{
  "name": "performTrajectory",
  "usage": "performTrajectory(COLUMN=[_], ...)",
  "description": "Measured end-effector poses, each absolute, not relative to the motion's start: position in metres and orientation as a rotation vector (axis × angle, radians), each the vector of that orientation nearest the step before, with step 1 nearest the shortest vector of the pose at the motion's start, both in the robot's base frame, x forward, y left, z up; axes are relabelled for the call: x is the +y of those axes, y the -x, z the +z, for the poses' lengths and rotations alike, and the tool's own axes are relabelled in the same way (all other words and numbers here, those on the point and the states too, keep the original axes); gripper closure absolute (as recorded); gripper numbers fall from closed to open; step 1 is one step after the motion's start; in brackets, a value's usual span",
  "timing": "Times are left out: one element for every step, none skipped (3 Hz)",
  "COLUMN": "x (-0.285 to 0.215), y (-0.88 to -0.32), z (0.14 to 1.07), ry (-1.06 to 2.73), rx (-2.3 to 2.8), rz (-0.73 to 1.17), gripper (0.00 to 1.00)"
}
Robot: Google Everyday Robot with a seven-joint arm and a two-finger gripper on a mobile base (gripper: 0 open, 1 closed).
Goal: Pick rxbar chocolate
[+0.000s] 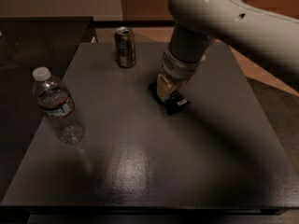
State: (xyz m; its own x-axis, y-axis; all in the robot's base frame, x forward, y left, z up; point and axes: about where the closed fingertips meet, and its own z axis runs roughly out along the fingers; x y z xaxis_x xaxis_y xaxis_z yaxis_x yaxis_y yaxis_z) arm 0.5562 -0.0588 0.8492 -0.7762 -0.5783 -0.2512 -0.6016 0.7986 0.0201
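Observation:
The rxbar chocolate (176,103) is a small flat black bar with white text, lying on the dark table (140,162) right of centre. My gripper (165,89) points down from the big white arm and sits right on the bar's middle, hiding part of it. The bar's two ends show on either side of the gripper. The bar rests flat on the table.
A brown-gold drink can (125,46) stands upright at the far side, left of the gripper. A clear water bottle (57,106) with a white cap stands near the left edge. A second dark surface (42,36) adjoins at the far left.

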Motion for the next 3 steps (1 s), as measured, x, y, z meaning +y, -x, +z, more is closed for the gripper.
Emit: performTrajectory(x=[-0.061, -0.068, -0.081], y=[-0.548, -0.541, -0.538], z=[0.877, 0.908, 0.938], ry=[0.928, 0.943, 0.963], rx=[2.662, 2.568, 2.485], rz=[0.213, 0.251, 0.267], gripper=[1.0, 1.0, 1.0])
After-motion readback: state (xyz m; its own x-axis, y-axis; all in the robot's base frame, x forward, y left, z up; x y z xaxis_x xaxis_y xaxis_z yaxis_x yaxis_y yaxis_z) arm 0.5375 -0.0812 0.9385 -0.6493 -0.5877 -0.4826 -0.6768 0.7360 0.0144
